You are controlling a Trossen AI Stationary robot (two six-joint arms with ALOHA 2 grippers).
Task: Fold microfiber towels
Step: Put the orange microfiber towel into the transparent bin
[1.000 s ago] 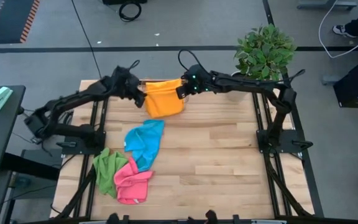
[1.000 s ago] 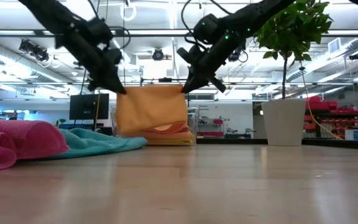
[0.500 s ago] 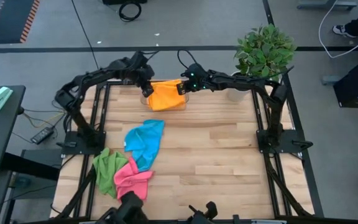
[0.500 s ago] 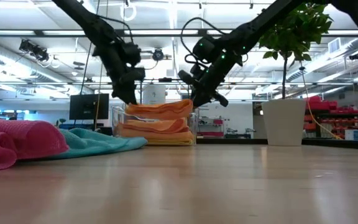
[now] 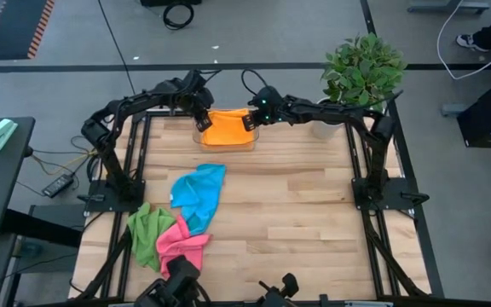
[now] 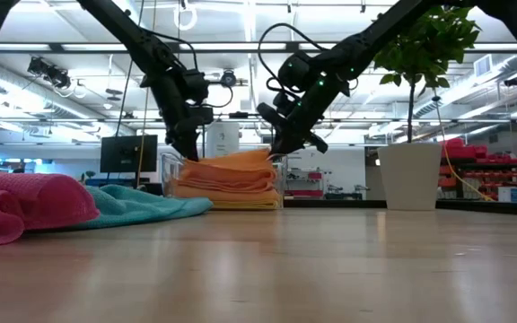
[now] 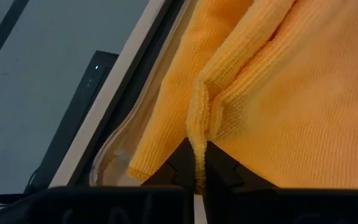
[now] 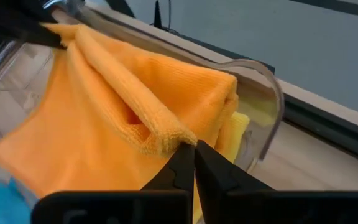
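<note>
A folded orange towel (image 5: 227, 130) lies on the stack in the clear plastic tray (image 5: 251, 145) at the table's far edge. It also shows in the low view (image 6: 227, 170). My left gripper (image 5: 201, 120) is shut on its left far corner, my right gripper (image 5: 251, 121) on its right far corner. A blue towel (image 5: 197, 194), a green towel (image 5: 146, 234) and a pink towel (image 5: 181, 249) lie crumpled at the near left. A yellow towel (image 8: 241, 127) shows under the orange one. My left gripper pinches the orange towel's folded corner edge (image 7: 197, 140) between its two fingers, several layers, slanting down from above. The towel rests on the stack in the tray. My right gripper pinches the towel's other folded corner (image 8: 173, 140) between its two fingers, several layers, slanting down from above; the towel lies slack on the stack.
A potted plant (image 5: 361, 72) in a white pot (image 6: 410, 175) stands at the far right corner. Bare wood (image 5: 314, 222) spreads over the table's middle and right. The tray's rounded wall (image 8: 272, 118) stands close to my right gripper.
Both grippers have gone toward the table's far edge and down with the orange towel. It hung as a sheet between them, then was laid onto the stack in the tray, where it now lies flat. Both stay shut on its corners.
</note>
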